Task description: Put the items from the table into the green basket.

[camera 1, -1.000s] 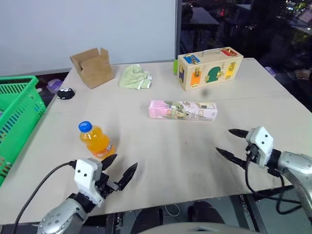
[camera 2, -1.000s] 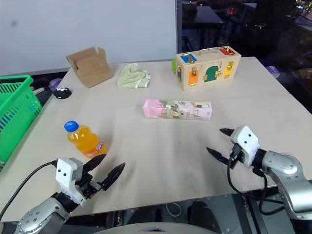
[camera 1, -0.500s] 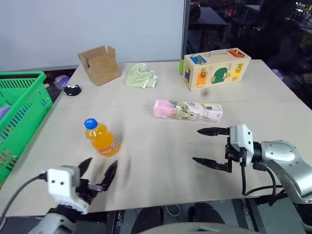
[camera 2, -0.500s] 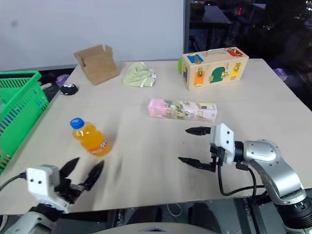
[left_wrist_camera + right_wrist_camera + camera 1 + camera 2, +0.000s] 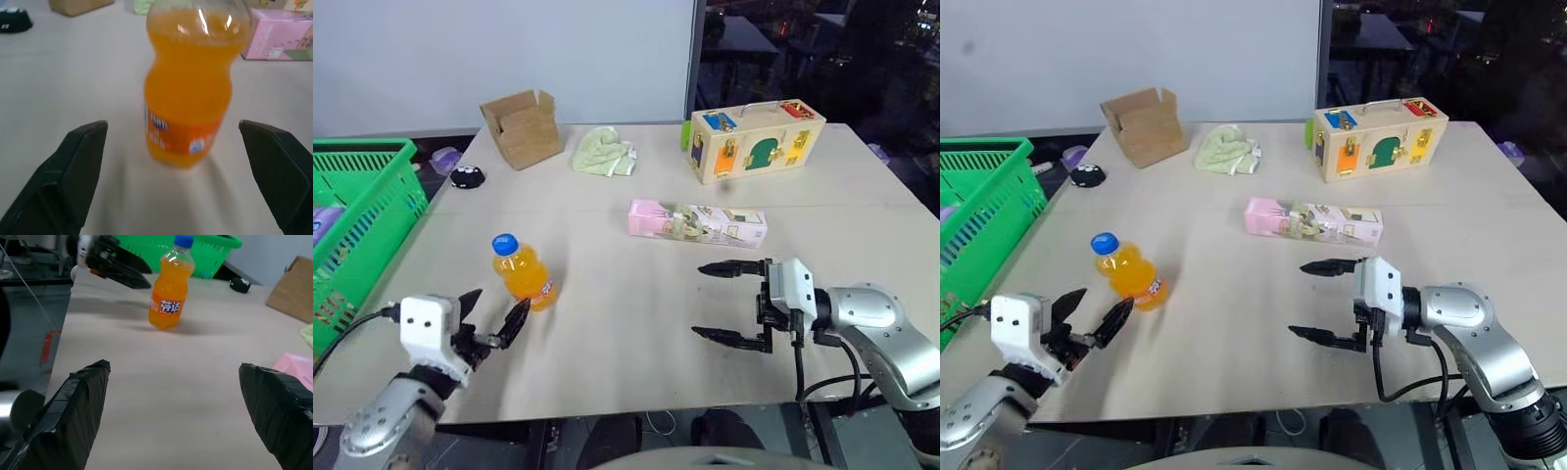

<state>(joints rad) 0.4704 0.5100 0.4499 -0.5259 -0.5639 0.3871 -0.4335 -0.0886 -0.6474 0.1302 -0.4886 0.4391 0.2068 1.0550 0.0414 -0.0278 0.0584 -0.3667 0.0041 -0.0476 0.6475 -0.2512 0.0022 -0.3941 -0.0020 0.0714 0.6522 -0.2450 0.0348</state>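
Bottle: 1 orange-drink bottle (image 5: 521, 273), blue cap, upright on table (image 5: 607, 362), near the robot's left front edge.
Carton: 1 long pink carton (image 5: 696, 222) lying flat, mid-table, well apart from bottle.
Basket: 1 green basket (image 5: 357, 230) off the table's left side, beside its edge; sth pale purple inside, can't tell what.
L gripper: left gripper (image 5: 489, 318) just short of bottle, fingers spread wide, nothing held. In left wrist view bottle stands between the two fingers (image 5: 68, 171), not touching either.
R gripper: right gripper (image 5: 724, 302) low over table's front right part, pointing toward robot's left, jaws wide apart, empty. Carton lies beyond it, not touching.
Clutter, far side: 1 open cardboard box (image 5: 522, 127), 1 crumpled pale green cloth (image 5: 604, 154), 1 wooden latch box (image 5: 756, 140) w/ coloured doors + handle.
Far left edge: 1 small black object (image 5: 466, 176), 1 small purple item (image 5: 445, 158) just off the table.
In the way: nothing betw. L gripper and bottle; bare tabletop betw. bottle and basket.
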